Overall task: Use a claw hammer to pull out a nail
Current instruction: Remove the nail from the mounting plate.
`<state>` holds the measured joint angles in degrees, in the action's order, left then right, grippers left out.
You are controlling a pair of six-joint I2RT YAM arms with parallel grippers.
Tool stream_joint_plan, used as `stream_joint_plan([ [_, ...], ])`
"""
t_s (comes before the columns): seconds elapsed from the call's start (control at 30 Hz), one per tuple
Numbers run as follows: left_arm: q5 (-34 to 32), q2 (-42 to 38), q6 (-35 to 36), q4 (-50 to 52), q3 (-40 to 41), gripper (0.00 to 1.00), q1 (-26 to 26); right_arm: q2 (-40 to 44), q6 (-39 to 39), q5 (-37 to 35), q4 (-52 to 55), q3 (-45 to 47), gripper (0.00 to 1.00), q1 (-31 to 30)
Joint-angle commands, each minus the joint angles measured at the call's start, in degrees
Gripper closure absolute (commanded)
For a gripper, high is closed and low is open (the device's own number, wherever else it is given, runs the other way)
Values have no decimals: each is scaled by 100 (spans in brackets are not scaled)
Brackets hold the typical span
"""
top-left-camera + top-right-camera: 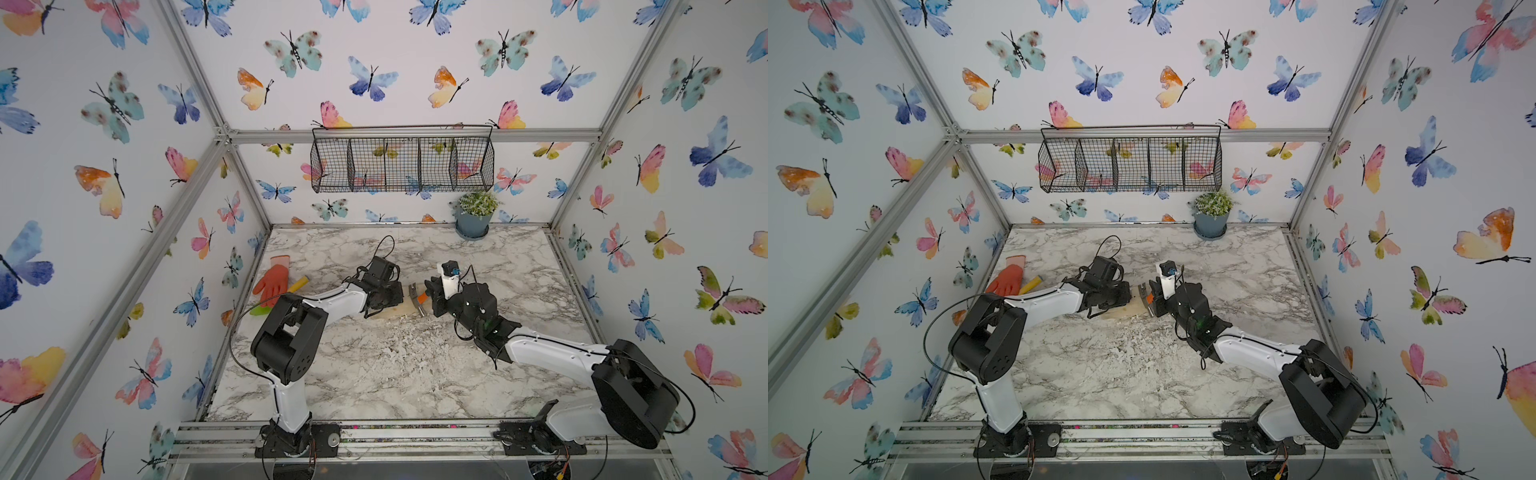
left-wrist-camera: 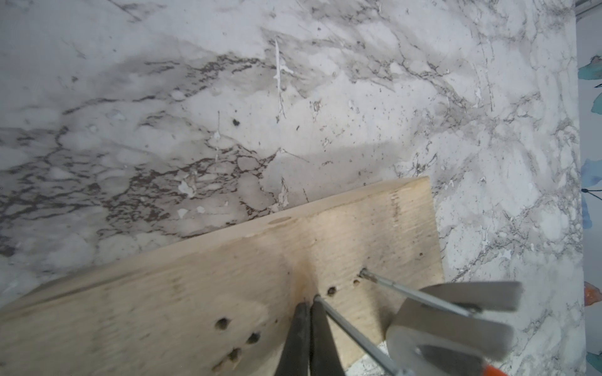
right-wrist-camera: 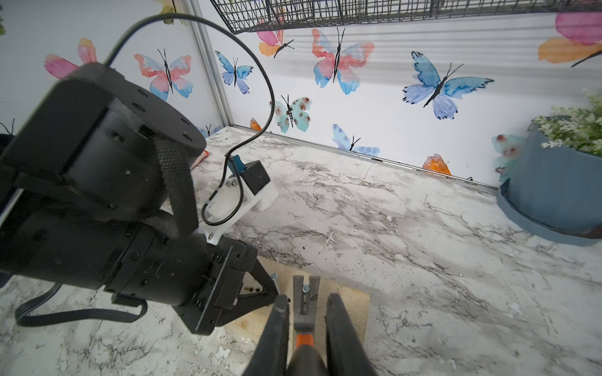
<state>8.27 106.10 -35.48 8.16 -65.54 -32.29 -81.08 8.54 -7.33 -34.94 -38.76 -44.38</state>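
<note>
A pale wooden board lies mid-table with several empty holes and two nails standing in it. My left gripper is shut with nothing between its fingers, its tips resting on the board beside one nail. My right gripper is shut on the black handle of the claw hammer. The hammer's steel claw straddles the other nail, whose head sits in the claw's slot. That nail leans, its tip still in the wood.
An orange glove and a yellow-handled tool lie at the left edge. A potted plant stands at the back right under a wire basket on the wall. The left arm's wrist is close beside the hammer.
</note>
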Motion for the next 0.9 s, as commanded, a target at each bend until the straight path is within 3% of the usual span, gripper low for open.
stream_joint_plan([
  [0.0,-8,551,-29,1142,354,100,3,140,138,-99,-321,194,97,-102],
  [0.87,-19,1316,59,1998,159,100,122,199,16,-496,-469,606,97,-402],
])
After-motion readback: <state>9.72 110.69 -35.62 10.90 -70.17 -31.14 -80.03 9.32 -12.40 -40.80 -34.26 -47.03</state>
